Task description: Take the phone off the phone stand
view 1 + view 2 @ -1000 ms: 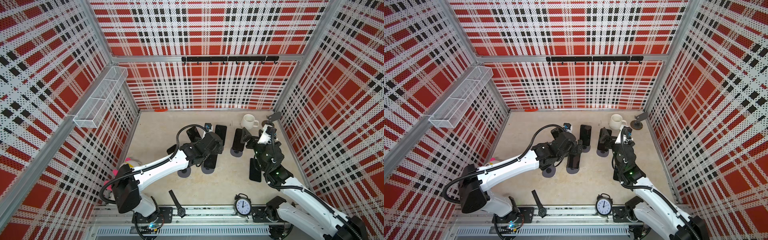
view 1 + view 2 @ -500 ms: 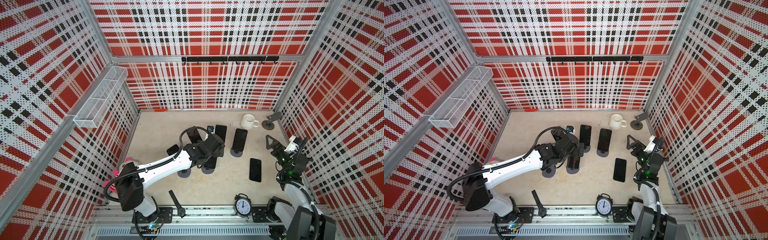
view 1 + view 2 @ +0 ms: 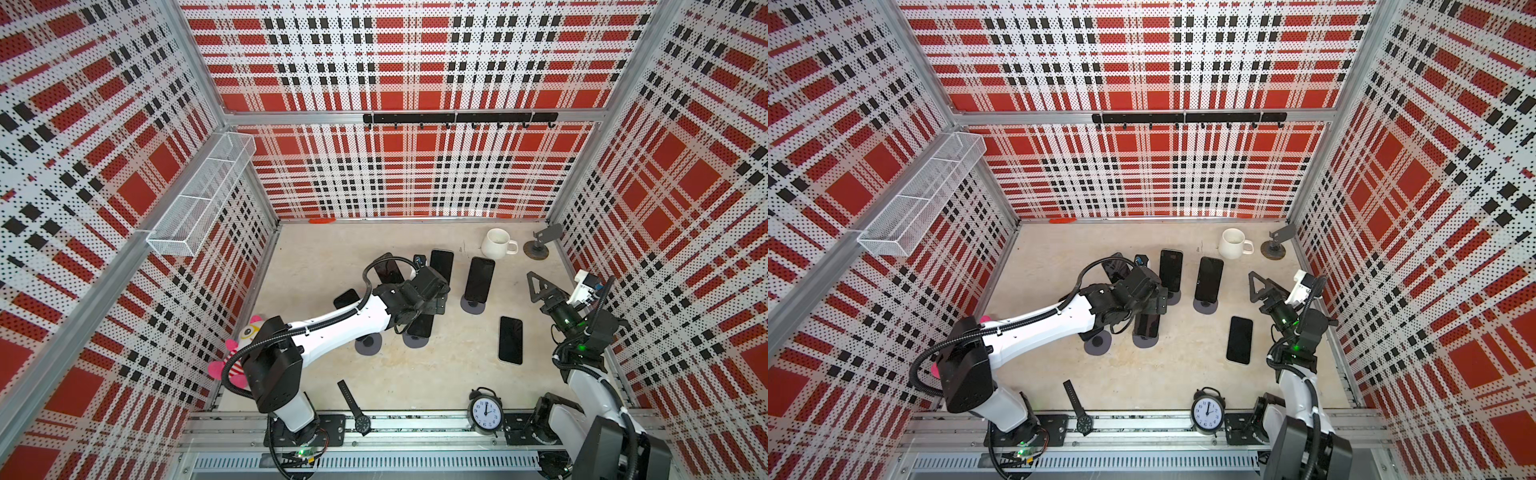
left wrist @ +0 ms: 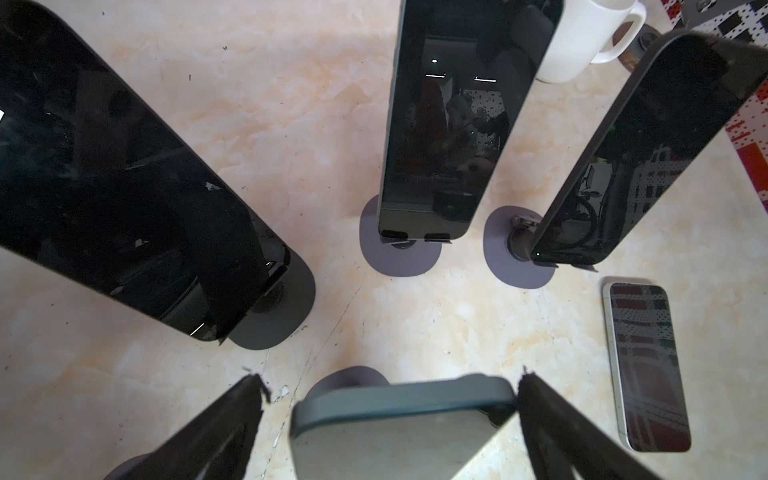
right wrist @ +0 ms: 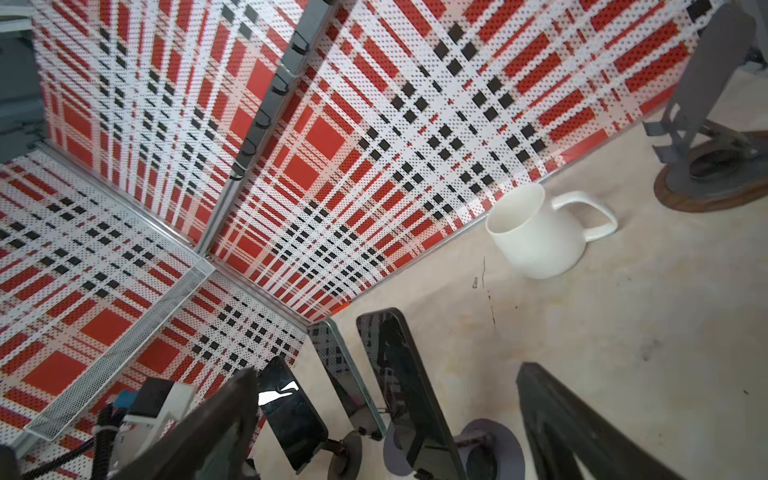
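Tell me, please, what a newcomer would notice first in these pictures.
The red, black and white plaid walls strike first, all around the pale table. In its middle stands a cluster of dark phones on stands, and the open left pincer hangs over one of them, a jaw at each side of its top. A loose phone lies flat right of the cluster, and an alarm clock stands at the front edge.

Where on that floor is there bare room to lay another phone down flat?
Barest: the far left corner, between the back wall and the standing phones. Also the near strip between the watch, the clock and the flat phone. Around the standing phones it is crowded.
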Robot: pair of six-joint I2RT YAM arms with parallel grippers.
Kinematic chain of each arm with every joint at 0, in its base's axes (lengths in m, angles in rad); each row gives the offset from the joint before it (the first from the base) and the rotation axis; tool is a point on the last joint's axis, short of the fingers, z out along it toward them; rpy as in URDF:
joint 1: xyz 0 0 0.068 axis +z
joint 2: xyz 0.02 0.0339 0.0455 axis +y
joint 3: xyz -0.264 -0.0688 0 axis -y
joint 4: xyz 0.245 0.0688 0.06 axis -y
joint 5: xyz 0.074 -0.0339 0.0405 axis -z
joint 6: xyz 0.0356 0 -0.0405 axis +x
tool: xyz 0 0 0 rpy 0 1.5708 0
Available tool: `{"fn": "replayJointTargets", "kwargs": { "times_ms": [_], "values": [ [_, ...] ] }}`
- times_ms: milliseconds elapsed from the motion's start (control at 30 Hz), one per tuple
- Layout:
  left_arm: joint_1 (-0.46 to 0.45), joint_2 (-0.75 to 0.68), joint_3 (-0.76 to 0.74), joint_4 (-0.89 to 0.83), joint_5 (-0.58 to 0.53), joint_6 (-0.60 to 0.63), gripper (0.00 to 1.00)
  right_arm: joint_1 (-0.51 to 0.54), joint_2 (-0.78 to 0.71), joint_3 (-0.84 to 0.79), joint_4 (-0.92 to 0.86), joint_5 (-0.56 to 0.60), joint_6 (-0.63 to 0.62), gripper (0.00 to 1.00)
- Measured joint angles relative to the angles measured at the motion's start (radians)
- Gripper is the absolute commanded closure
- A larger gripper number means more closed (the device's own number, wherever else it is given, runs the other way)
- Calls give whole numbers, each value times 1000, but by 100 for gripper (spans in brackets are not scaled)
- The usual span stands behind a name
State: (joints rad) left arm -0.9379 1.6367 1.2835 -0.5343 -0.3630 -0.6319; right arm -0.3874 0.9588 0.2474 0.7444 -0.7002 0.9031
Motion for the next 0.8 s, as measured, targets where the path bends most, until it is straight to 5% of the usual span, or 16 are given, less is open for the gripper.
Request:
{"fn": "replayJointTargets", "kwargs": {
  "times_ms": [133,267,467,800],
  "values": [
    [-1,0,0,-2,-5,0,2,12,-7,15,-158,125,-84,0],
    [-1,-1,0,-2,-13,-1,2,209,-116,57,-376,513,-253,0],
    [-1,-1,0,-5,-19,-8,2,450,-143,47,-393,946,-453,0],
    [-1,-1,0,-5,-27,-16,2,603,-42,7,-362,1223,-628,0]
  ]
}}
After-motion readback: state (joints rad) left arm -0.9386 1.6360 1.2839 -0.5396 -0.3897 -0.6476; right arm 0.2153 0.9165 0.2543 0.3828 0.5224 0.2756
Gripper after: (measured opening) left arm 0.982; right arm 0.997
